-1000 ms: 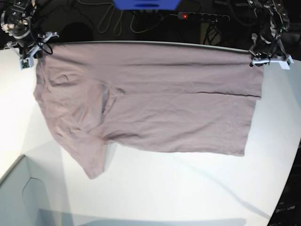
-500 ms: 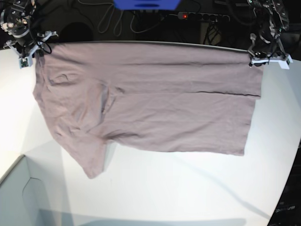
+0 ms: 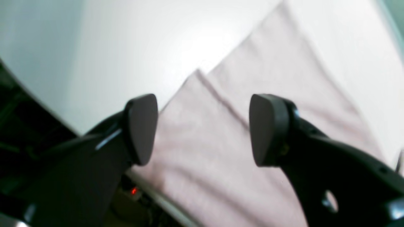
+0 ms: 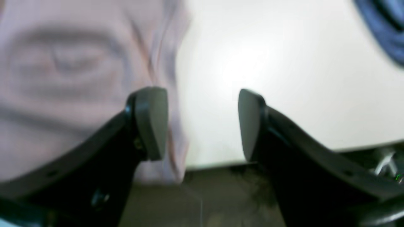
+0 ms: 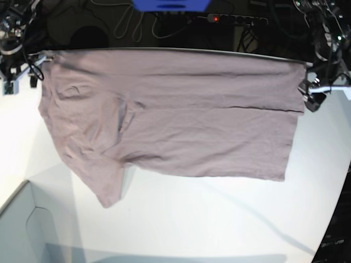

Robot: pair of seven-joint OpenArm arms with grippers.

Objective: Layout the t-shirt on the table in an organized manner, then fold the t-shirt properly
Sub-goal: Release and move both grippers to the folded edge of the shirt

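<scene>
Spread flat across the upper half of the base view: the t-shirt (image 5: 181,115), long axis running left to right, folded lengthwise, top edge lying along the far curved rim of the table (image 5: 219,219). Collar end toward the left of the frame, with a sleeve hanging down to the lower left; straight hem at the right. Faint crease line crossing the right half of the cloth.

At the upper left corner of the base view, just off the shirt's corner: the right gripper (image 5: 19,74), jaws parted and clear of the fabric. In the right wrist view, two dark pads spread wide (image 4: 202,124), bare white tabletop between them, shirt edge and blurred collar filling the left of that frame; nothing clasped.

At the right edge of the base view, just beside the shirt's upper right corner: the left gripper (image 5: 312,96), likewise released. In the left wrist view, pads well apart (image 3: 202,129) above the pinkish cloth, fold step visible in the fabric below, no contact discernible.

Surface: matte white, brightly lit. Lower left corner of the base view: pale grey-blue box (image 5: 24,230). Beyond the far rim: dark floor, cables, a power strip (image 5: 236,19) with a red light, a blue object (image 5: 170,5) at top centre.
</scene>
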